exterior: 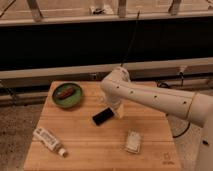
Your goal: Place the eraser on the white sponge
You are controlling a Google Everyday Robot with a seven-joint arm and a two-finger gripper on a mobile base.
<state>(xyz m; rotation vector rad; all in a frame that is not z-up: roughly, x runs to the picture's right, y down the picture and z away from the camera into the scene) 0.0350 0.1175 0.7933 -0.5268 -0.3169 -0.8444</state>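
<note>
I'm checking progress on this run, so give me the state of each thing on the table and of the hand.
eraser: lying flat on the wooden table, not held, apart from the sponge.
white sponge: lying flat, nothing on it.
green plate: right way up, holding a brownish item.
white tube: lying on its side.
hand: open, low over the table, beside the eraser.

The gripper (119, 111) hangs low over the middle of a wooden table (85, 147) of jointed pale planks, which spreads out beneath it on every side. Behind the gripper a long dark panel (60, 45) runs across the room above a pale ledge (50, 71), with a thin black cable (131, 40) slanting up before it. Past the table's edges, well apart from the gripper, lies a speckled floor (15, 125) in dim, warm light.
</note>
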